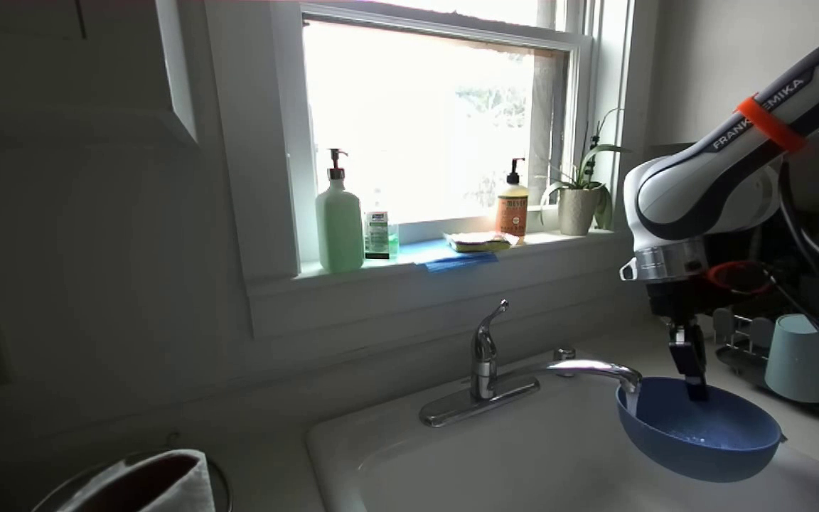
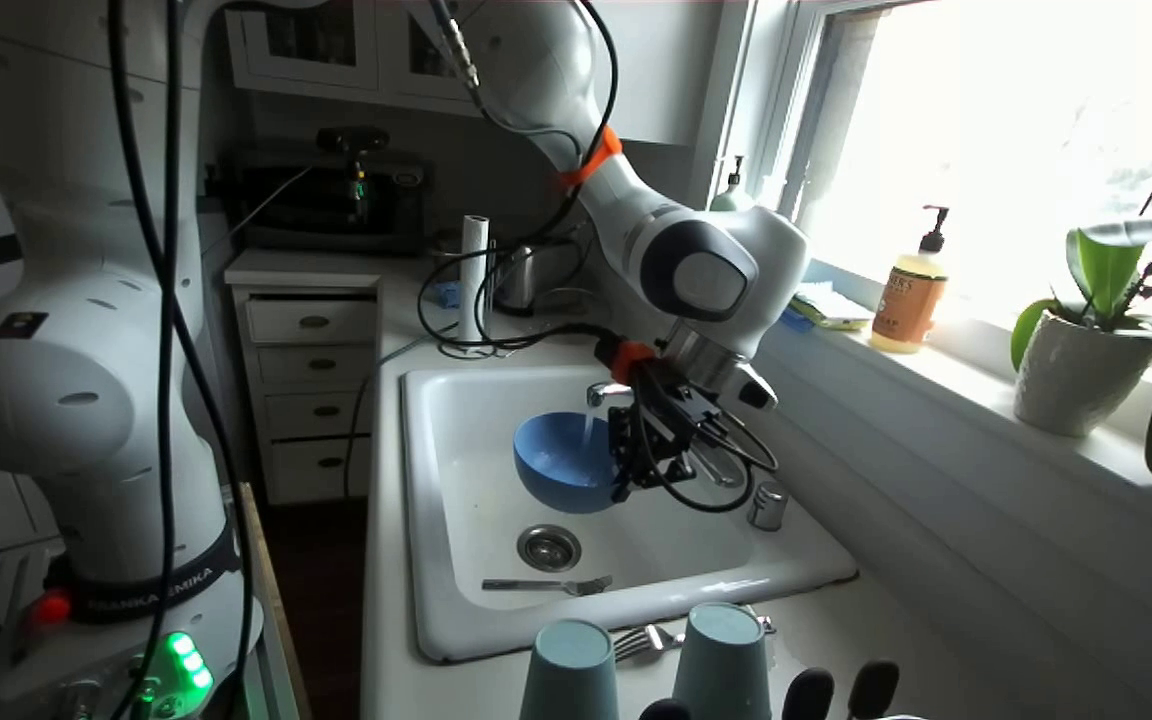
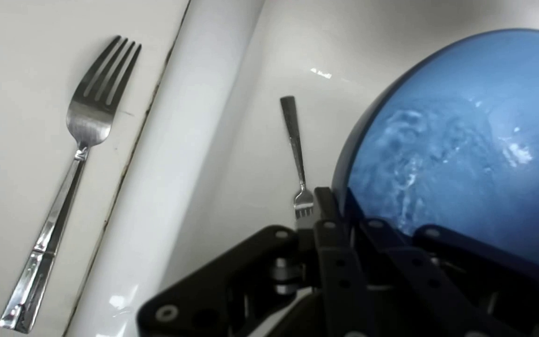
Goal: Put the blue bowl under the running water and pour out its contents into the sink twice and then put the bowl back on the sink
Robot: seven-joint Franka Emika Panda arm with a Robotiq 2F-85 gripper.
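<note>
The blue bowl point(image 1: 701, 459) is held above the basin of the white sink point(image 2: 424, 520), and also shows in an exterior view point(image 2: 558, 475) and the wrist view point(image 3: 466, 150). My gripper point(image 3: 338, 199) is shut on the bowl's rim, one finger inside and one outside; it also shows in an exterior view point(image 1: 697, 390). The running water point(image 1: 632, 404) falls from the chrome faucet point(image 1: 584, 366) into the bowl, also seen in an exterior view point(image 2: 588, 432). Rippling water lies in the bowl. The bowl looks slightly tilted in an exterior view.
A fork point(image 2: 546, 585) lies in the sink near the drain point(image 2: 548, 548). Another fork point(image 3: 89, 117) lies on the counter beside the rim. Pale cups point(image 2: 571, 670) stand upside down at the sink's end. Bottles point(image 1: 340, 227) and a potted plant point(image 1: 576, 210) stand on the windowsill.
</note>
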